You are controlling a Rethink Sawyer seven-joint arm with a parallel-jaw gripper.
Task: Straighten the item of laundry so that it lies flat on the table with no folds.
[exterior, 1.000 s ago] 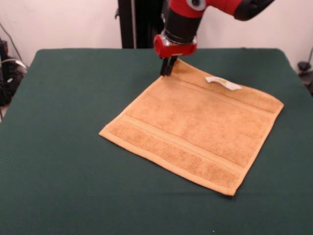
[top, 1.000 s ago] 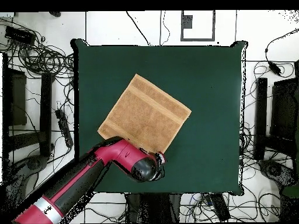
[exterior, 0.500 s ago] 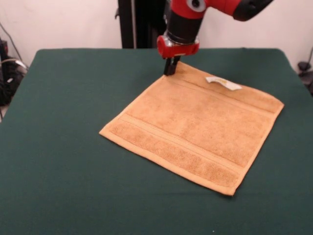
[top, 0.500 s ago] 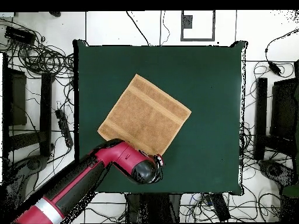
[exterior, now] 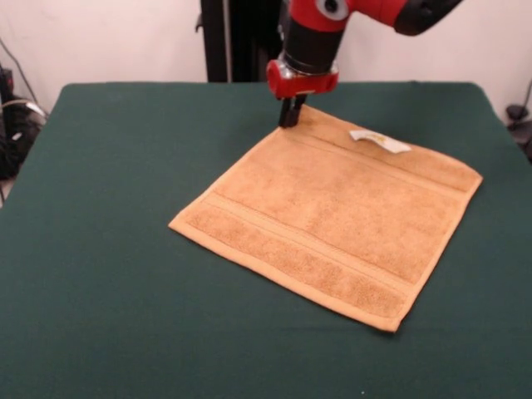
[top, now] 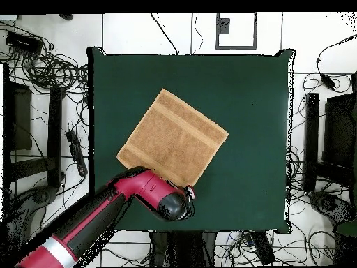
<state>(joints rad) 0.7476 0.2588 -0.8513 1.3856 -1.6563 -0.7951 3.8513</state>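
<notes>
- I read this as the tail end of the job: the towel lay spread out on the bench, turned diamond-wise, and I saw no fold in either view.
- The gripper stood at the towel's far corner in the front view, tips at or just above the cloth; I could not tell whether they touched it.
- The jaws looked drawn together, dark and narrow; I could not see any cloth pinched between them.
- Next, I judged, I only needed to lift straight up and clear, without dragging that corner.
- The white label lay on the far band, slightly raised; I could not tell if it was curled.
- Around the bench the overhead view showed cables on the floor; nothing else lay on the bench to block me.
</notes>
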